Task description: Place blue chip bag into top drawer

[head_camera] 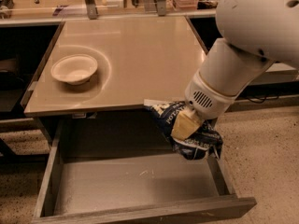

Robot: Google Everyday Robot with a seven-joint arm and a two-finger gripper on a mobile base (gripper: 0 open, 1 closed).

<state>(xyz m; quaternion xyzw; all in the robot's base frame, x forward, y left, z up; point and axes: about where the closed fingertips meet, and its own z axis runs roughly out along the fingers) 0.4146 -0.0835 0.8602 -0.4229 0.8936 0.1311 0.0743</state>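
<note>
end effector (186,127), bag (203,144) above drawer (131,183) by countertop (149,55)

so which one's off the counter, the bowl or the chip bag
The blue chip bag, held in the gripper over the open top drawer's right side; the beige bowl sits on the counter.

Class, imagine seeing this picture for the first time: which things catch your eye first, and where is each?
The big white arm holds its claw, shut on the blue chip bag, over the right rear of the open top drawer. A beige bowl sits on the tabletop at left.
</note>
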